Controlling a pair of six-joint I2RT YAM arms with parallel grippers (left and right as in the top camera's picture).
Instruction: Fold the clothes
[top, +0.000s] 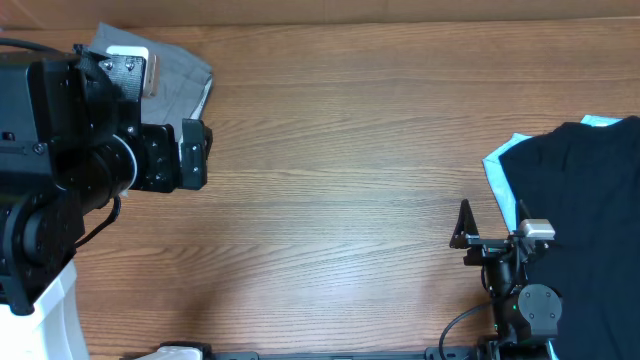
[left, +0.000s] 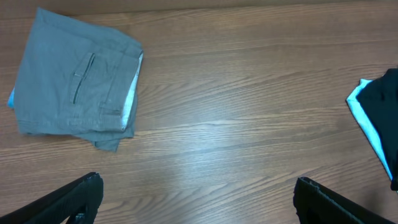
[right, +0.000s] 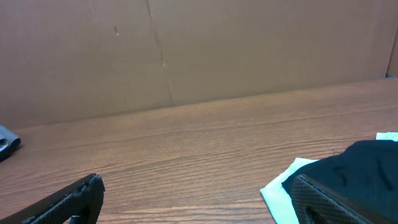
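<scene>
**One pair folded, the black garment next**

We judge that we are between garments. The grey shorts (left: 78, 84) lie at the far left corner of the table (top: 340, 150) as a compact folded packet, back pocket facing up and a strip of pale lining showing along the right edge. Nothing touches them, and that piece looks finished to us.

Our left gripper (left: 198, 186) hangs over the bare wood just beside the shorts with its fingers spread wide and nothing between them. Our right gripper (right: 198, 183) sits low at the near right, also spread wide and empty. Its right finger is close to the edge of the black garment (top: 585, 210) but, as far as we can tell, is not touching it.

The black garment lies heaped at the right side, running out of view, on top of a pale blue layer (top: 497, 170) that pokes out along its left edge. We cannot tell what kind of garment either one is.

As we read it, the next move belongs to the right arm. It should reach into the heap, pinch only the black cloth near its edge, and draw it onto the open wood in the middle, where both arms can spread it flat. The care needed is in the pinch, since the blue layer sits directly underneath and could come along with it
</scene>
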